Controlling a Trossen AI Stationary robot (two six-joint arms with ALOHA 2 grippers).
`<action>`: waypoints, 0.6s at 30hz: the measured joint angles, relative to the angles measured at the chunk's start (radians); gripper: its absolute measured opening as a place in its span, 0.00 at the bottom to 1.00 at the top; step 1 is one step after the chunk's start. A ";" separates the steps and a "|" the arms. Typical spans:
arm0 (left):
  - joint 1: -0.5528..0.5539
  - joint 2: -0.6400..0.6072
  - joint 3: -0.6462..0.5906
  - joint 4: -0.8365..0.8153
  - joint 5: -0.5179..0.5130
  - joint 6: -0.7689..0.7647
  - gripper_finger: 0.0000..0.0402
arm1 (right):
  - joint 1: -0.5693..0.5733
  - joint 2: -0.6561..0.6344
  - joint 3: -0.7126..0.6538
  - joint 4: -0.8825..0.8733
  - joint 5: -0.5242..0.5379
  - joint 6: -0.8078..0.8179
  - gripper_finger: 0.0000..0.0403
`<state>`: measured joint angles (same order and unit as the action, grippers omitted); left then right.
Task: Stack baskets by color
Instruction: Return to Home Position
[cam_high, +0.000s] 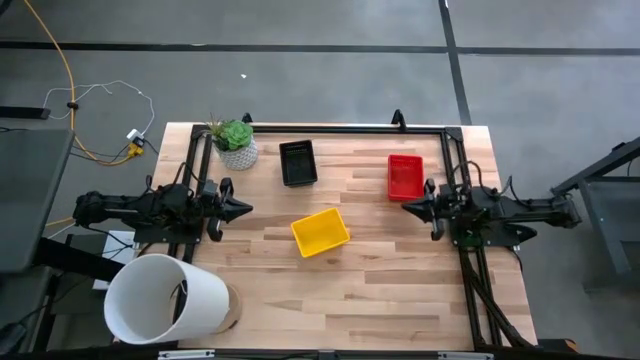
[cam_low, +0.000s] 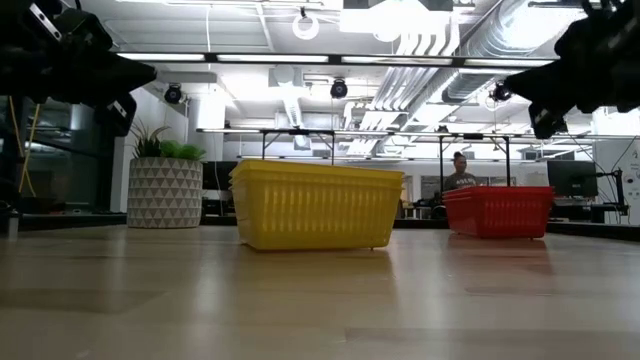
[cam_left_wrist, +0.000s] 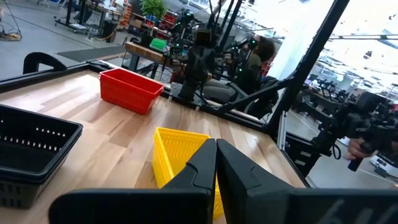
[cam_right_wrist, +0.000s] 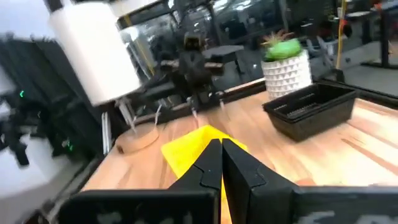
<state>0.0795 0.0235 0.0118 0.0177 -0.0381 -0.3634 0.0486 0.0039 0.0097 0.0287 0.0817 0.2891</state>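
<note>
Yellow baskets (cam_high: 320, 232) sit between my left gripper (cam_high: 245, 209) and right gripper (cam_high: 406, 208), jaws closed, empty; a right swing could clip red baskets (cam_high: 405, 176).

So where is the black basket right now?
In the high view, the black basket sits near the top edge of the table, left of centre, just right of the potted plant and up-left of the yellow basket.
</note>
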 joint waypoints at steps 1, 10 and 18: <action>0.000 0.000 0.000 0.000 0.000 0.000 0.00 | 0.000 0.002 0.000 -0.003 -0.019 -0.022 0.00; 0.000 0.000 0.000 0.000 0.000 0.000 0.00 | 0.000 0.003 0.000 -0.012 -0.076 -0.167 0.00; 0.000 0.000 0.000 0.000 0.000 0.000 0.00 | 0.000 0.003 0.000 -0.014 -0.082 -0.159 0.00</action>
<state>0.0795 0.0235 0.0119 0.0173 -0.0380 -0.3634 0.0486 0.0067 0.0097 0.0150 -0.0002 0.1299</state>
